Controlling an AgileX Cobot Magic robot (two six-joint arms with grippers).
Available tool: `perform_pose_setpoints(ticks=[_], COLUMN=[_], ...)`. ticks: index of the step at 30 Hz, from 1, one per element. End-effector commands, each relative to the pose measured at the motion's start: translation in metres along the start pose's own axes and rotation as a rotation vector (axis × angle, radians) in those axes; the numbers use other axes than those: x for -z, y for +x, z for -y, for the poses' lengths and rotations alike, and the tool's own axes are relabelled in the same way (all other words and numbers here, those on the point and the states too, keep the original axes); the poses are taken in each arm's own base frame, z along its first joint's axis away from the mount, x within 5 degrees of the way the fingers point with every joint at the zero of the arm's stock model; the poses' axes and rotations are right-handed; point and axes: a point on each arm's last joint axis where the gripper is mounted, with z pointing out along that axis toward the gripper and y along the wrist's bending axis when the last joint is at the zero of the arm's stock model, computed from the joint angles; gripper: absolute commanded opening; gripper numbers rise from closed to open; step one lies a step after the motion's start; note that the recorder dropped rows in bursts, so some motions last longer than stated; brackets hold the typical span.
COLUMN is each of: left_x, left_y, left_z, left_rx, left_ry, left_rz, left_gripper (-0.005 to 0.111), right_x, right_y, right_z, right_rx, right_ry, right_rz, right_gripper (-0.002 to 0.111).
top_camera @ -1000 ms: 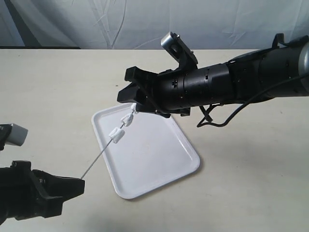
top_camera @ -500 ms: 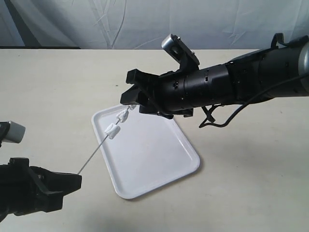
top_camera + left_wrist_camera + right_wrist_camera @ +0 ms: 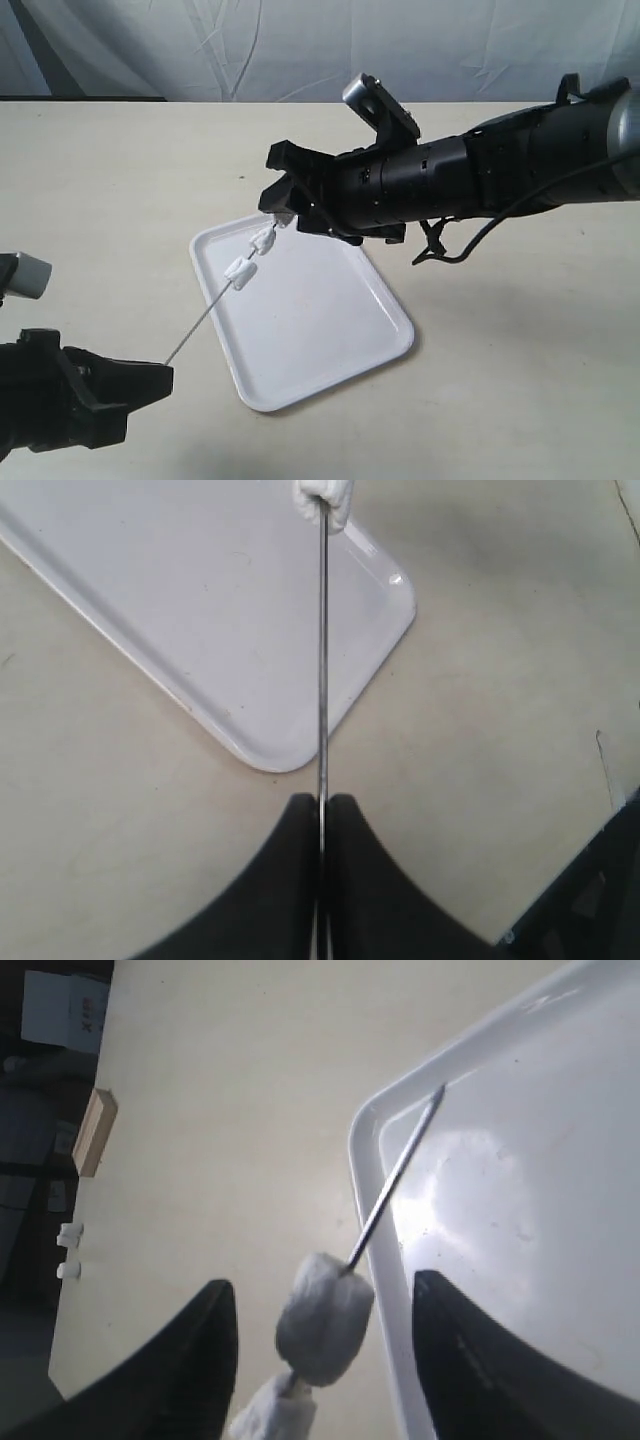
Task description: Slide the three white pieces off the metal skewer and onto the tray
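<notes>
- holding the metal skewer [image 3: 205,325] by its lower end, the left hand [image 3: 165,378] is seen clamped on it, low above the counter [image 3: 520,380] and off the near-left side of the tray [image 3: 320,320].
- the skewer's long axis is set on a slant, rising from the left hand toward the right hand [image 3: 280,185] over the tray's left corner.
- the three white pieces [image 3: 241,268] are threaded on the upper stretch, well apart from the left hand and just beside the right hand, which is the nearer.
- the right hand's fingers [image 3: 200,1360] are held apart, with one piece lying between them; contact cannot be told.
- a strip along the skewer's axis is judged to be what the next move calls for.
</notes>
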Motion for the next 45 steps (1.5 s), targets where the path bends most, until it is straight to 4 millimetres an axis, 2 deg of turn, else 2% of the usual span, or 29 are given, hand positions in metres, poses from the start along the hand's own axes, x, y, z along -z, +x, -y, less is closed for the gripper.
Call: perform_pose_setpoints(ticks=[1, 4, 10, 21, 27, 33, 45], left_x=[0.001, 0.001, 0.001, 0.000, 0.000, 0.000, -0.002], left_y=[0.001, 0.001, 0.001, 0.000, 0.001, 0.002, 0.019], left_z=[0.001, 0.001, 0.001, -0.005, -0.004, -0.002, -0.009], left_rx=[-0.008, -0.025, -0.029, -0.049, -0.049, -0.049, -0.021], left_ry=[0.010, 0.008, 0.005, -0.048, -0.041, -0.014, -0.036], left_rz=[0.000, 0.001, 0.003, 0.023, 0.020, 0.005, -0.037], left_gripper=[0.000, 0.000, 0.000, 0.000, 0.000, 0.000, 0.000], right_x=[-0.007, -0.008, -0.008, -0.007, -0.007, -0.007, -0.007], right_y=[0.003, 0.004, 0.004, 0.004, 0.005, 0.005, -0.011], right_z=[0.004, 0.005, 0.005, 0.003, 0.002, 0.002, -0.012], right_rx=[-0.009, -0.012, -0.012, -0.011, -0.011, -0.011, 0.026], right_ry=[-0.011, -0.012, -0.012, -0.028, -0.032, -0.032, -0.059], right_rz=[-0.030, -0.036, -0.036, -0.045, -0.048, -0.048, 0.004], right_gripper=[0.051, 0.049, 0.030, 0.031, 0.018, 0.018, 0.018])
